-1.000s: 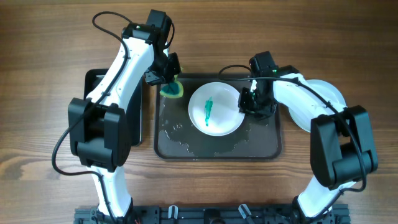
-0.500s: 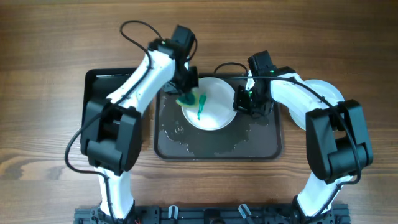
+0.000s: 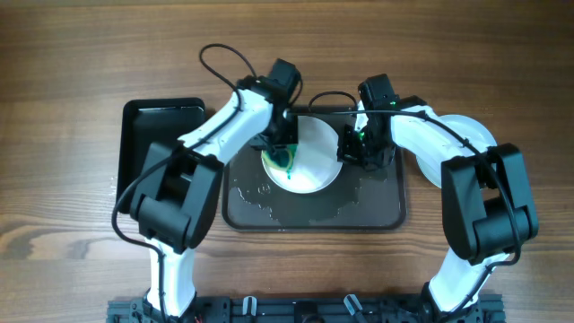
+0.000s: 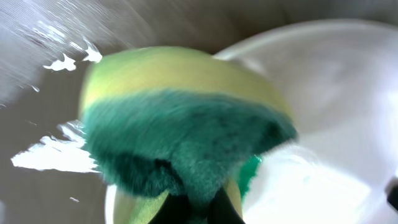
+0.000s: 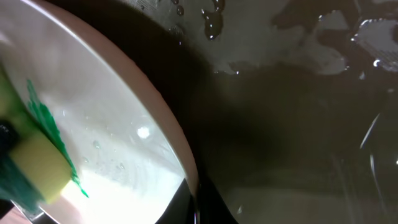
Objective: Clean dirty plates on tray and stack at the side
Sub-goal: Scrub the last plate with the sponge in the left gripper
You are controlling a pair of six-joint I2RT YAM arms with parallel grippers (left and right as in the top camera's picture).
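Risk: left gripper (image 3: 285, 151), clenched on sponge (image 4: 180, 118) over the tray's (image 3: 377, 213) rear centre, may shove plate (image 3: 316, 172) across the wet tray if right gripper (image 3: 352, 148), pinching the plate's right rim, slips; smear (image 5: 43, 118) could spread. Count: one black tray (image 3: 161, 121) left of tray, one sponge, one plate on tray, white stack (image 3: 477, 135) right of tray, number not discernible.

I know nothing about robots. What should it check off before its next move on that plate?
1. Left tool grips the yellow-and-green sponge: ok.
2. Sponge pressed on the round white plate: ok.
3. Right tool pinches the plate's rim to steady it: ok.
4. Teal-green smear wiped away: not ok.
5. Plate over the wide dark grey wet tray: ok.
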